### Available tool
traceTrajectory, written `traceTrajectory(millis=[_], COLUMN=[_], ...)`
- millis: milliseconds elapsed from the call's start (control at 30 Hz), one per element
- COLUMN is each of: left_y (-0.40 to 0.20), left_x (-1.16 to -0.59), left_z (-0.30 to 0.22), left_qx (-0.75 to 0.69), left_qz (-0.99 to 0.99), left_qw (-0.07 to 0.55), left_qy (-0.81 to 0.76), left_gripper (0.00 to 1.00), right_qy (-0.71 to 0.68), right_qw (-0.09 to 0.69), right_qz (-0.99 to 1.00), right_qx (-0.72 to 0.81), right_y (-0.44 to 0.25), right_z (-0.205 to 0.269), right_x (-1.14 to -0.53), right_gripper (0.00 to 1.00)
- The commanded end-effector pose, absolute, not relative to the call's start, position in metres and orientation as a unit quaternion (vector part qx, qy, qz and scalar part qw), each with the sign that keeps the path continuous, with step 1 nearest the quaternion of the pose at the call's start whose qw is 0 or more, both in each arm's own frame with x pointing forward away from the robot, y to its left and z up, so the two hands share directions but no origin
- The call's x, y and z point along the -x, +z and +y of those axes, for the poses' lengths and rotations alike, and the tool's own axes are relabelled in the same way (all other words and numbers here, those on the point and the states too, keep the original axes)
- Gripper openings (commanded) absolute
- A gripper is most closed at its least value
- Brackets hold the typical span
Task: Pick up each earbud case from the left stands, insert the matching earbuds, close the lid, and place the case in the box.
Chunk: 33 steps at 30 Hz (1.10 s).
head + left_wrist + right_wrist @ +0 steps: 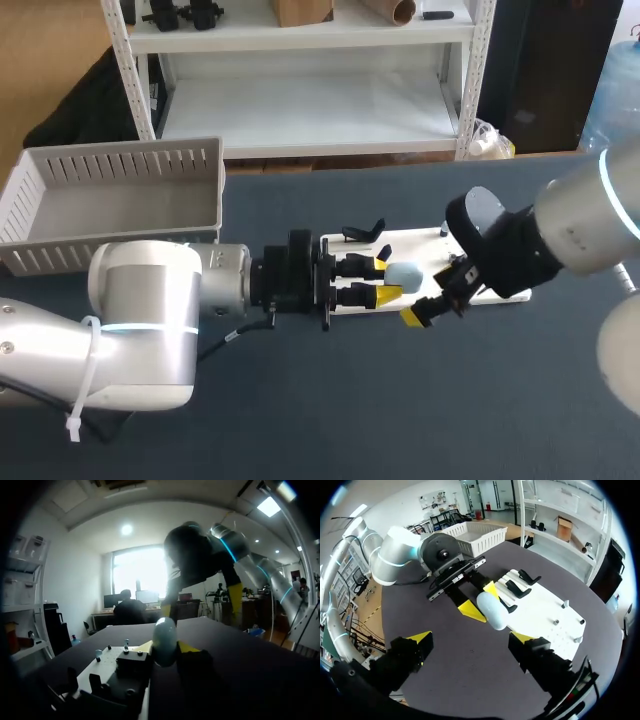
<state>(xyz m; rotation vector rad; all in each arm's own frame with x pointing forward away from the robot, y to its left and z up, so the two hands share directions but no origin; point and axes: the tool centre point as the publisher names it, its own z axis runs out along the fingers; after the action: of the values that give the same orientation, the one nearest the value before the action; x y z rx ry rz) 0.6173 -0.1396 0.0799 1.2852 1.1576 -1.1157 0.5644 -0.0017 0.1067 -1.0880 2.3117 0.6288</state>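
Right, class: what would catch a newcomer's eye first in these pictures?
The pale blue earbud case, clamped in the left arm's jaws at the edge of the white stand board. The right arm's jaws gape open just beside it, yellow tips apart. A grey slatted box sits at the table's far left corner.

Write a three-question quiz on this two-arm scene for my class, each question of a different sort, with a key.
1. True or false: the earbud case lies in the box.
2. Multiple choice: what holds the case? A. the left gripper, a finger on each side; B. the right gripper; C. neither, it lies loose.
3. Fill in: the right gripper's fingers stand ___, touching nothing.

Key: 1 false, since the box stands apart at the table's rear left; 2 A; 3 open.
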Motion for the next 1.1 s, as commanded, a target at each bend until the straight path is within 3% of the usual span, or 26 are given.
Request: traceTrajectory(millis=[33,1100], left_y=[0.079,0.079], left_x=[-0.617,-0.617], left_z=[-0.141,-0.141], left_qx=[-0.534,-0.534], left_qz=[0.482,0.482], left_qw=[0.517,0.517], left_qy=[-0.463,-0.463], left_gripper=[0.00,0.00], right_qy=[0.229,0.221], right_qw=[0.248,0.252], right_qz=[0.853,0.867], right_qx=[0.397,0.368], right_y=[0.102,0.094], right_z=[0.002,-0.003], right_x=[-0.573,-0.592], right_gripper=[1.00,1.00])
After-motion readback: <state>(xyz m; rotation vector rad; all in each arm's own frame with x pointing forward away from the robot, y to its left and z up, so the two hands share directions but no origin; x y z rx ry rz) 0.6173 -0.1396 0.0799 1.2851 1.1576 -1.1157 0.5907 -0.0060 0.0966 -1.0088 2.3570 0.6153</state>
